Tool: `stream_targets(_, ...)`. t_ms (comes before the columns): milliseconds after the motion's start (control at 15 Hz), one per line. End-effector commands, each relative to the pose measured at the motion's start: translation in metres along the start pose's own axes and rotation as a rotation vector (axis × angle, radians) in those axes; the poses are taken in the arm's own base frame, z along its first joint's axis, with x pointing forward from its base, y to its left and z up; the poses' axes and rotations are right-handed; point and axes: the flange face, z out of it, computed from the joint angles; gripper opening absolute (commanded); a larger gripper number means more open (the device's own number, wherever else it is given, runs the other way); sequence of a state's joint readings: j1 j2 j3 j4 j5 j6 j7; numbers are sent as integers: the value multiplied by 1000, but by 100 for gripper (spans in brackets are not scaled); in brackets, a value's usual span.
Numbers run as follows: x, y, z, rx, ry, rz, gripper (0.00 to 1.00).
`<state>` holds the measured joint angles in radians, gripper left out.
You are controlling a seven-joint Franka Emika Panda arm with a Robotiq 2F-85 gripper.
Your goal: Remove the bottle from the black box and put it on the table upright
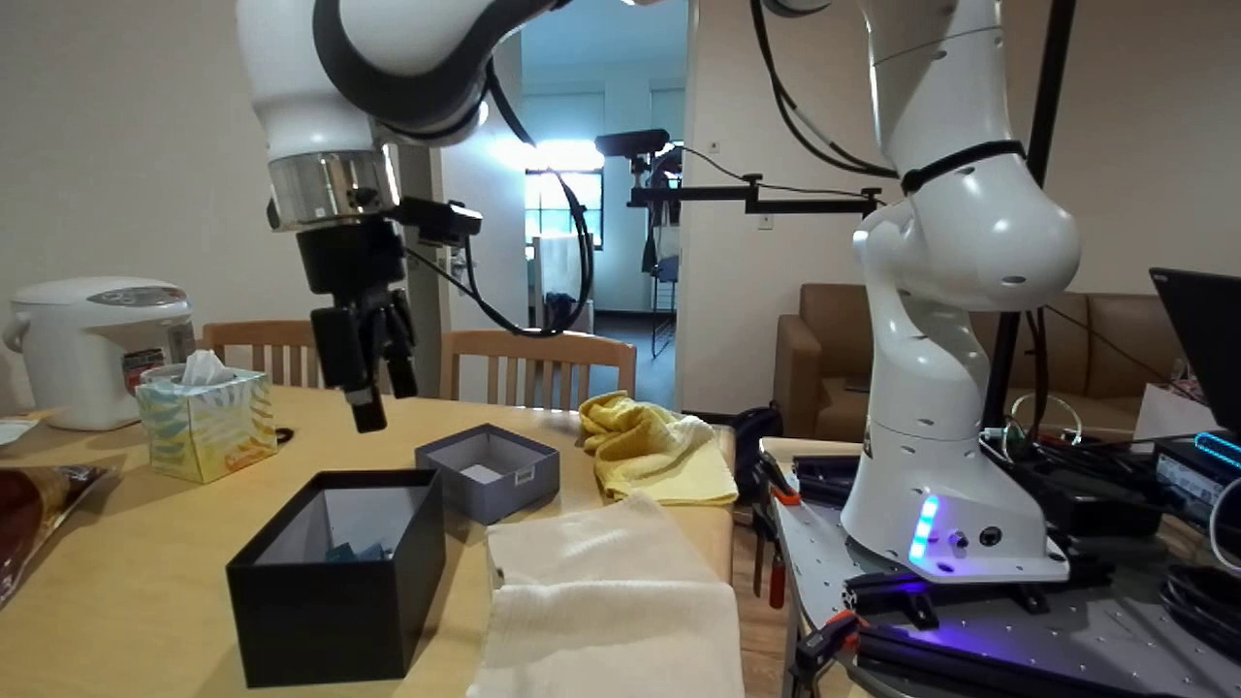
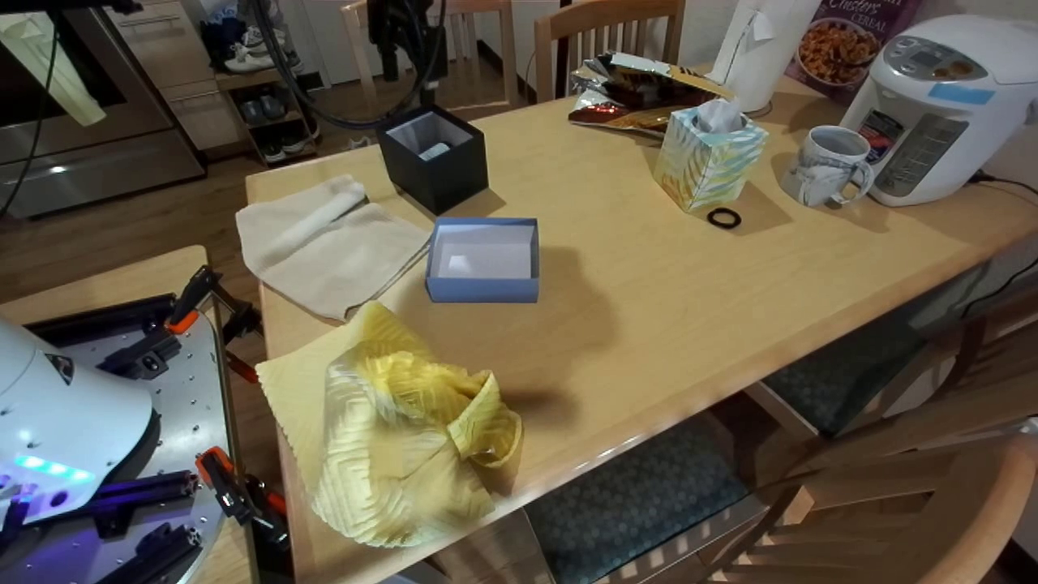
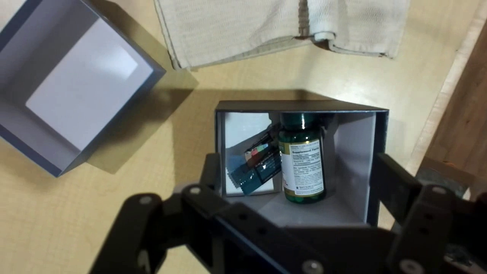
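Observation:
The small dark green bottle [image 3: 304, 163] with a light label lies or leans in the black box [image 3: 304, 105] in the wrist view. Its dark green cap is against the upper wall, partly hidden by the rim. The black box also shows in both exterior views [image 1: 320, 620] [image 2: 450, 170]; there I cannot clearly make out the bottle. The box stands on the light wooden table [image 1: 87, 572]. My gripper [image 1: 386, 399] is open and empty, above the box and well clear of its rim. In the wrist view its fingers [image 3: 298, 167] are spread about as wide as the box.
A shallow blue-grey box [image 2: 482, 290] stands close to the black box. A cream cloth [image 1: 606, 630] and a yellow cloth [image 2: 405, 454] lie nearby. Dark packets [image 3: 258, 163] share the black box. A tissue box [image 2: 705, 166], mug [image 2: 823, 170] and water dispenser [image 2: 932, 105] stand farther off.

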<state>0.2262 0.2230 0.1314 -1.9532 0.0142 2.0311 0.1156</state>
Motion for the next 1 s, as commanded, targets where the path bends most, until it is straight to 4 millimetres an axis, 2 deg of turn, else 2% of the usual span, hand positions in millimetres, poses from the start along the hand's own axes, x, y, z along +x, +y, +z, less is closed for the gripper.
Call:
stream_targets(0, 12, -27, 6, -70, -31, -18, 100)
stream_targets(200, 18, -34, 16, -58, -42, -43, 100)
stream_targets(733, 32, -14, 24, 19, -13, 7, 100)
stream_targets(933, 40, -13, 35, 4, 27, 35, 100)
